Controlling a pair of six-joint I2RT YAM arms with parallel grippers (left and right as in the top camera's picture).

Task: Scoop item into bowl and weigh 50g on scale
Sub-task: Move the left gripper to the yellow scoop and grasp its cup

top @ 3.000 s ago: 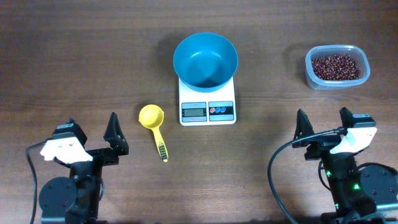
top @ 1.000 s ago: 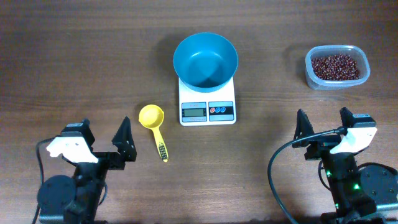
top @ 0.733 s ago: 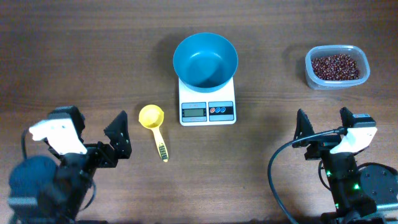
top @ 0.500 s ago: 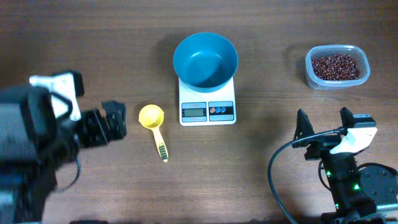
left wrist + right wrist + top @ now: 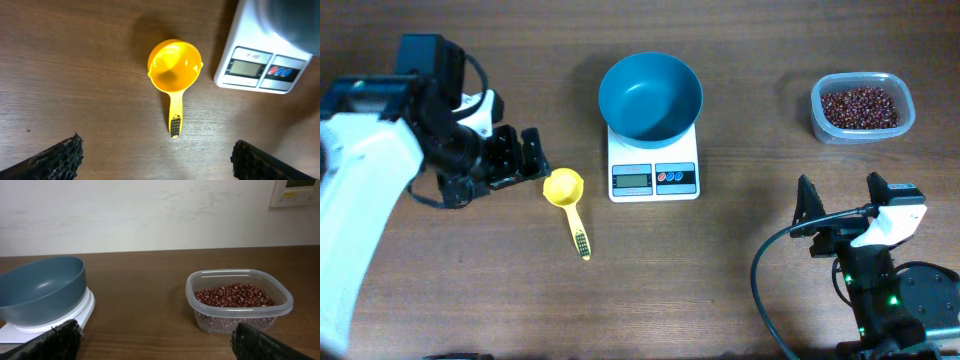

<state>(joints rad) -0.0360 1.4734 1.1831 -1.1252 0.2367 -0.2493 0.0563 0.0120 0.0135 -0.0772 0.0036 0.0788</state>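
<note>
The left gripper [image 5: 158, 158] hovers above the yellow scoop [image 5: 563, 187] with fingers spread wide and empty, just left of the scale [image 5: 653, 178] bearing the blue bowl [image 5: 650, 97], while the beans [image 5: 860, 106] sit in the clear tub [image 5: 817, 118] at far right and the right gripper [image 5: 840, 190] stands wide apart, holding nothing.

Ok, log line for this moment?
left gripper: open, near yellow plastic scoop; right gripper: open; round blue plastic bowl: empty, on white square scale; red-brown beans: in clear plastic tub
</note>
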